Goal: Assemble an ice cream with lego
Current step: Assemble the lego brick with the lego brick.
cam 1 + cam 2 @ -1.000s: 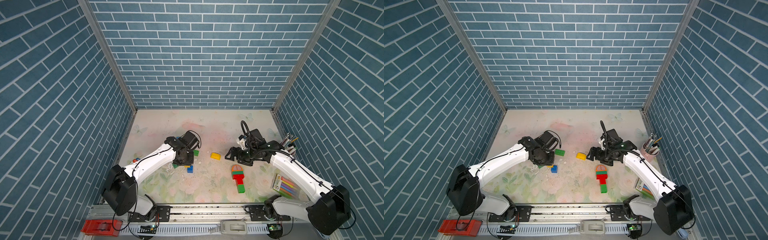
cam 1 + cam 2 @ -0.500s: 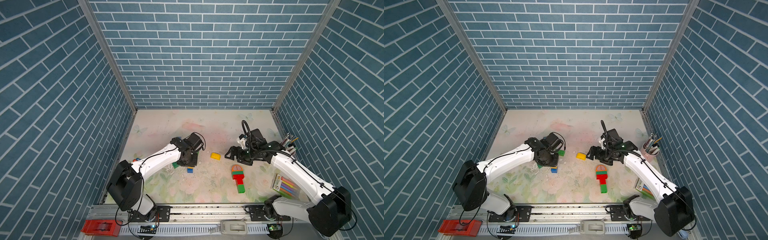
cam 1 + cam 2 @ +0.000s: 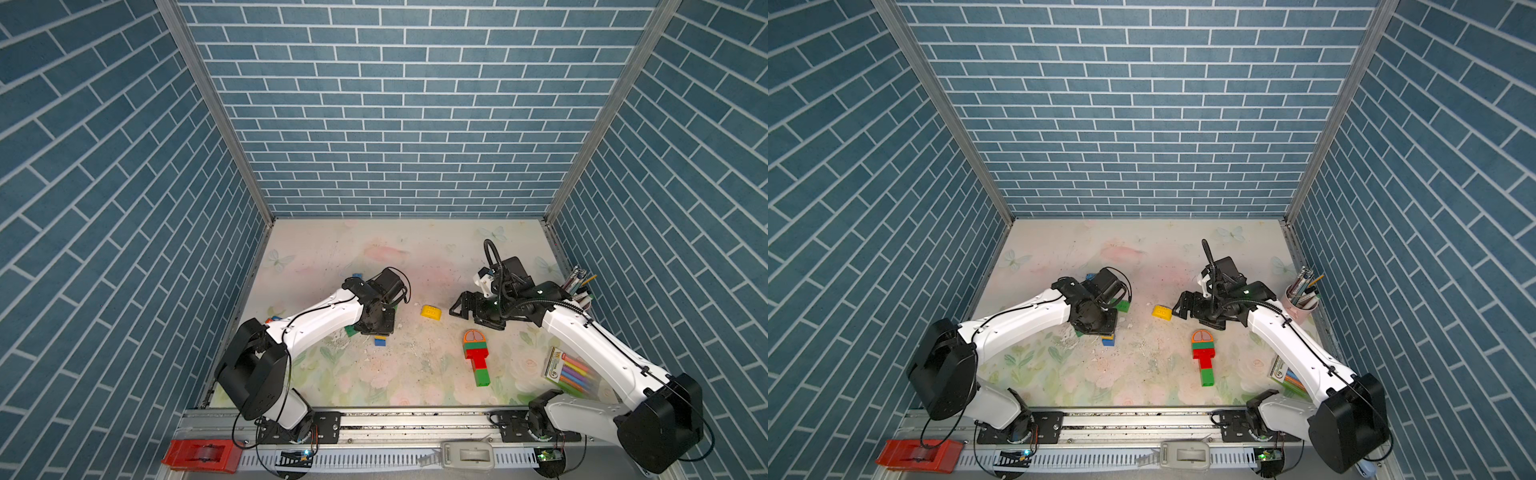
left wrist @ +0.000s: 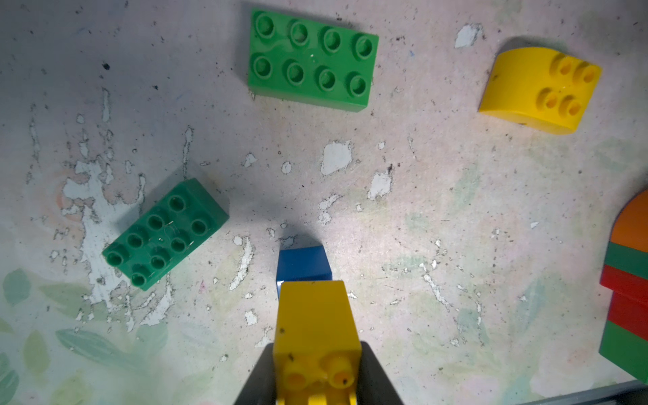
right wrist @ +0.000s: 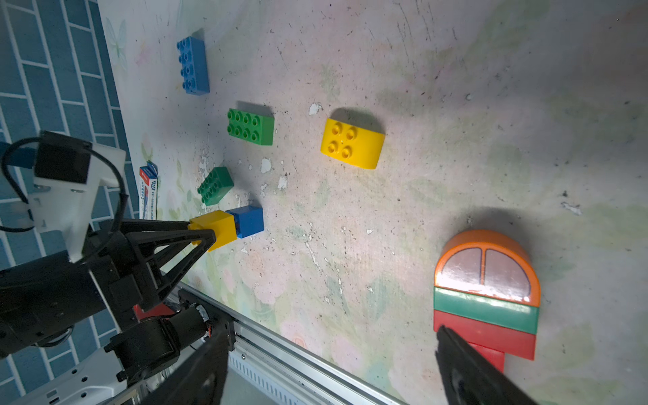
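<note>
Desk bears a part-built ice cream stack; near it we find left end effector clamping yellow-blue bricks, right end effector released, yellow dome unplaced.

L arm swung a bit right, shoulder turned in; L gripper w/ yellow brick sits slightly nearer, wrist now partly covering light-green brick.

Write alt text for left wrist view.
Left gripper shut on a yellow brick with a blue brick at its far end. Beyond, on the mat: a light green brick, a dark green brick, a yellow round-topped piece.
</note>
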{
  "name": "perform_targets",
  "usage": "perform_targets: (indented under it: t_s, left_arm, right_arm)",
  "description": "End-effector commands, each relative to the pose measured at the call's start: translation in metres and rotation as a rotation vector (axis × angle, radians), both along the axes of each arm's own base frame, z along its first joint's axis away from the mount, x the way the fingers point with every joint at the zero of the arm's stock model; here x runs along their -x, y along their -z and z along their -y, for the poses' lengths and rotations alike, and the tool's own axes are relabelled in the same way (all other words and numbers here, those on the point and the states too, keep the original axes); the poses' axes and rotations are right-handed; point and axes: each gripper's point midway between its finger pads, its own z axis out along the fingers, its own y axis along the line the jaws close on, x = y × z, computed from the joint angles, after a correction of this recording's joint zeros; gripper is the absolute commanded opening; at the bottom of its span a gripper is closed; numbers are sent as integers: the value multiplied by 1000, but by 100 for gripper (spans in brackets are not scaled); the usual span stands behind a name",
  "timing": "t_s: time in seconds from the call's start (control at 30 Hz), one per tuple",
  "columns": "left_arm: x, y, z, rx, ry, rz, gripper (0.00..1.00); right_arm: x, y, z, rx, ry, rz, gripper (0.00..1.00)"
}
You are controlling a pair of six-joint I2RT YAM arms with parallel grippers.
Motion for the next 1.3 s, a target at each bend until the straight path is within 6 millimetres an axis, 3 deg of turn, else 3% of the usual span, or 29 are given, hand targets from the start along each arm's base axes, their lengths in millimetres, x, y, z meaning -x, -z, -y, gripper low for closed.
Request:
perform_targets:
  t_s: [0.0,0.53,0.83,1.03,1.27]
  left_arm:
    - [6,11,-3,-25,8,-28,10]
    - [6,12,-2,-46,51,-41,10]
    - [16,33,2,-54,73,-140,4]
    - [31,59,2,-63,27,-238,0]
    - [29,62,-2,-111,-83,-257,0]
  right_arm:
    - [-1,-10,0,-8,10,0,93]
    - [-3,-10,-2,-8,3,-6,93]
    - [-2,-9,-2,-2,-2,-7,93]
    - [-3,-11,-1,4,-7,-6,93]
    - [-1,-11,-1,10,-13,-16,93]
